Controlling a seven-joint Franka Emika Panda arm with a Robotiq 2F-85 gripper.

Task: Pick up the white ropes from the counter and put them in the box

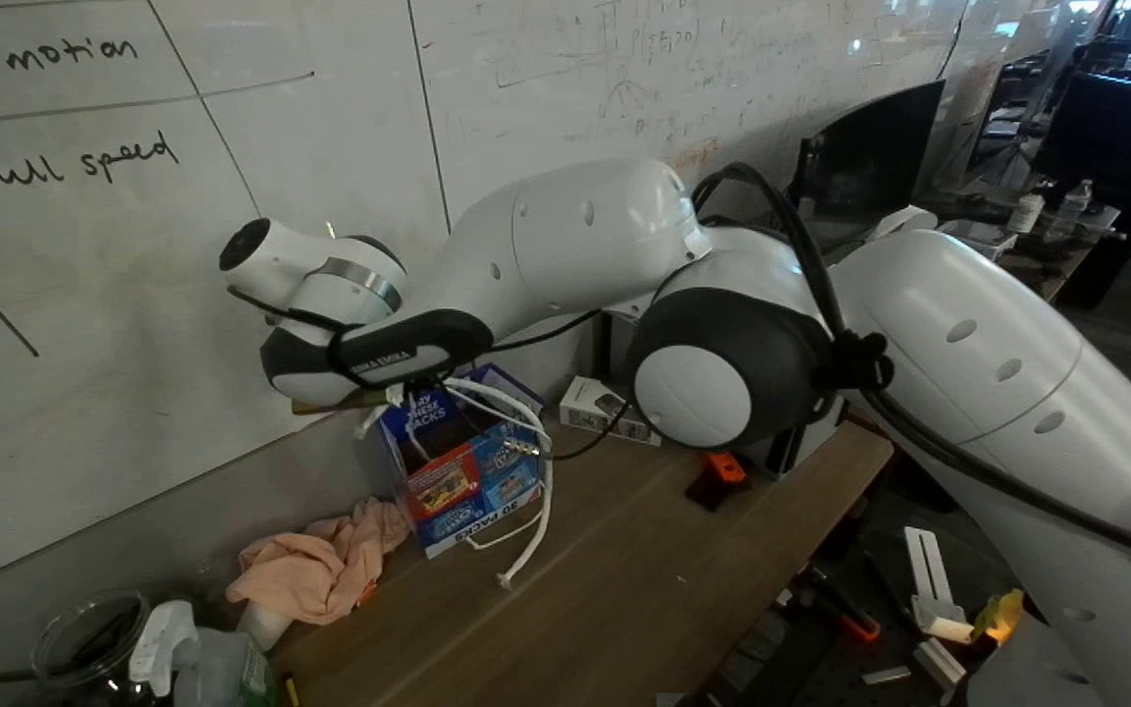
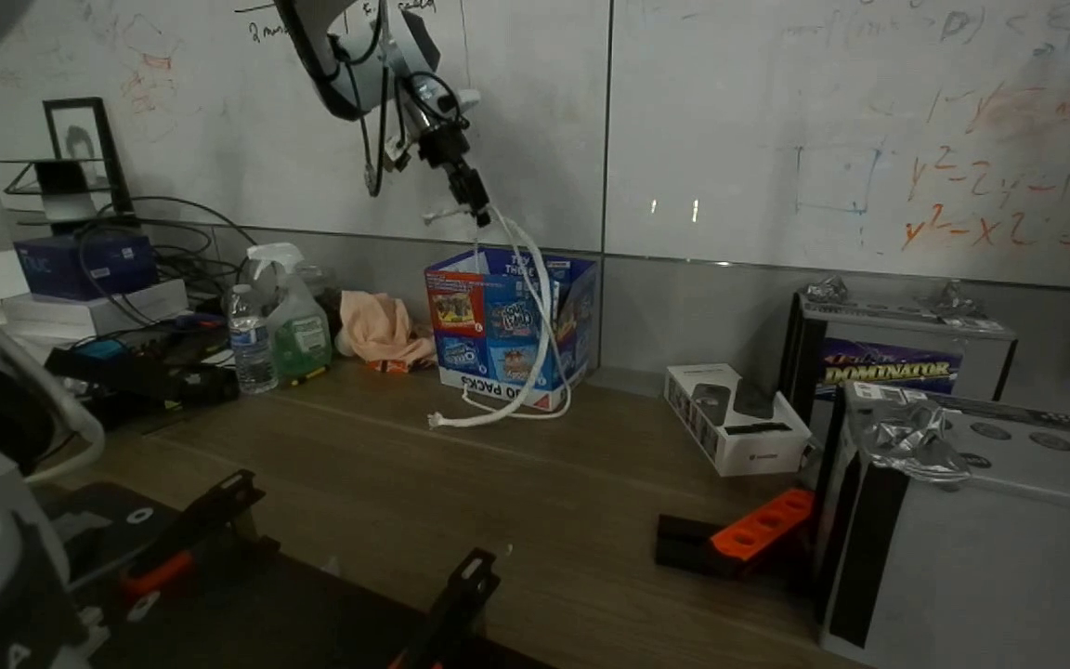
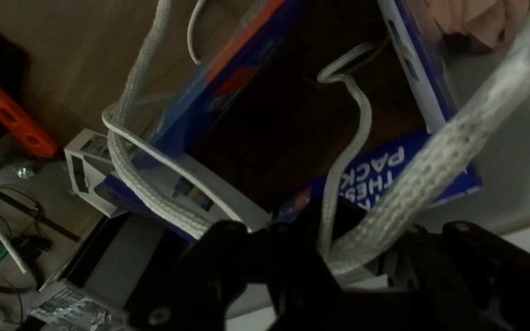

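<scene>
Your fingers pinch the white ropes above the box, but long ends hang outside it. You should lift higher, swing those ends over its edge, then let go inside.

The fingers look dark and matt. Hanging from them, the white ropes show a coarse, open braid on the thick strand and a tighter, smoother weave on the thinner ones. Below the fingers, the box is printed cardboard; lower again, the counter has dull brown wood grain. Down to one side of the fingers sits soft, crumpled peach cloth, and farther from them a translucent plastic spray bottle. Well apart from the fingers are wrinkled, shiny foil and a smooth white paperboard carton. Behind the fingers, the whiteboard is glossy.
</scene>
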